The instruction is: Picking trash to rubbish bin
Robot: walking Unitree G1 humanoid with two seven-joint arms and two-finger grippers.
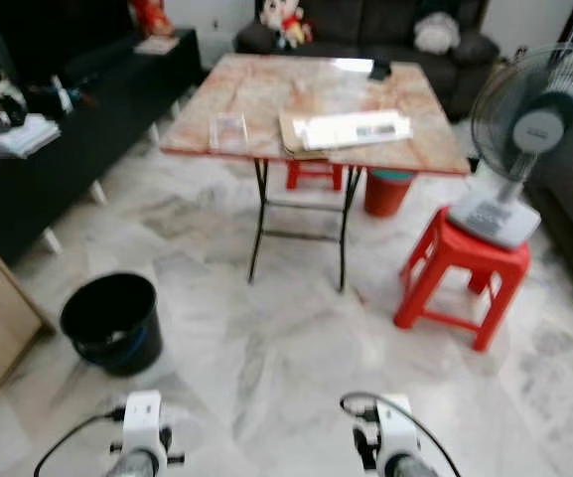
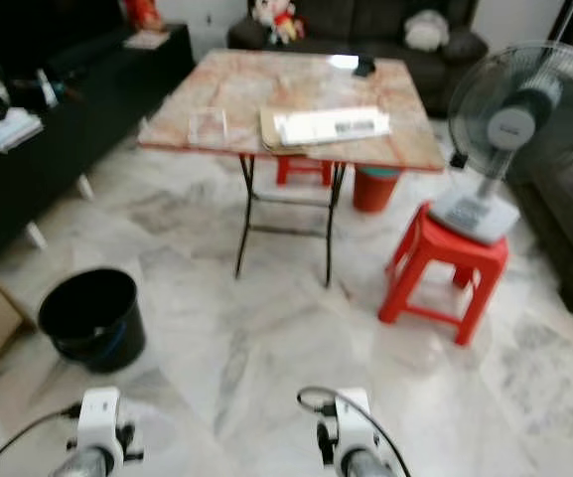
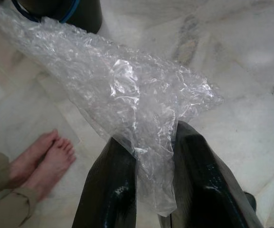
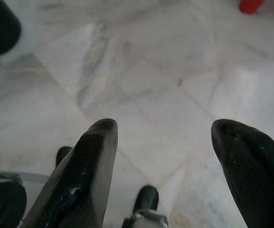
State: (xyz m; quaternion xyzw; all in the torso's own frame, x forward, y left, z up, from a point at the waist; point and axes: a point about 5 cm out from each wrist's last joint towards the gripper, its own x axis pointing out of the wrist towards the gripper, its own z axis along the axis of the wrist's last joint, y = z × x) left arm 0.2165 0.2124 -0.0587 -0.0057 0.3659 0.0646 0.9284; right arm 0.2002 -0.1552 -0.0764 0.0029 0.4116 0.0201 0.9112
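left gripper (image 3: 153, 147): clenched on a clear plastic sheet (image 3: 122, 90)
right gripper (image 4: 163, 142): released, over bare floor
bin (image 1: 112, 320): black, near left

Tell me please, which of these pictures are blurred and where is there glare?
Both eye views are softly blurred throughout; a bright glare patch sits on the far edge of the folding table. The left wrist view is sharp: the left gripper pinches crinkled clear plastic wrap, which glints. In the right wrist view the open right gripper is near and soft, the marble floor mildly hazy.
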